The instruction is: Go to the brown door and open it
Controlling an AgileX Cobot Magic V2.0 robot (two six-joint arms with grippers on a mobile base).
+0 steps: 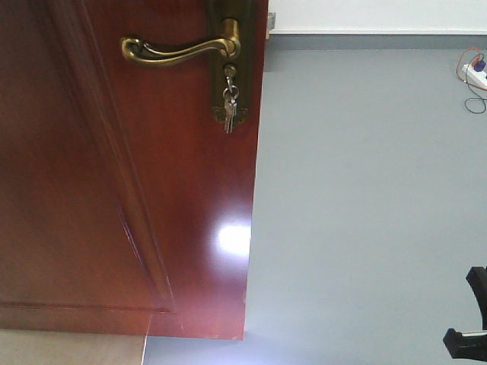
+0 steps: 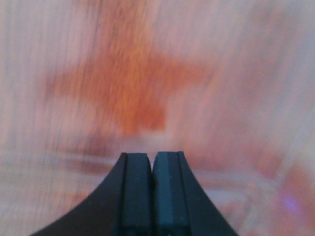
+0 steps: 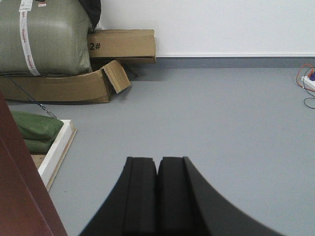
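Observation:
The brown door (image 1: 114, 190) fills the left half of the front view, glossy reddish-brown with a recessed panel. Its curved brass lever handle (image 1: 179, 50) sits near the top on a dark backplate, with keys (image 1: 230, 106) hanging below. The door's edge (image 3: 22, 187) shows at the lower left of the right wrist view. My left gripper (image 2: 151, 156) is shut and empty, very close to the blurred door surface (image 2: 147, 73). My right gripper (image 3: 157, 160) is shut and empty, facing the grey floor (image 3: 221, 118) past the door edge. A dark arm part (image 1: 470, 327) shows at lower right of the front view.
Cardboard boxes (image 3: 120, 44) and a green sack (image 3: 47, 37) stand against the far white wall. A white wooden frame (image 3: 56, 147) with green bags (image 3: 34, 125) lies on the floor at left. A power strip with cables (image 1: 475, 74) lies at far right.

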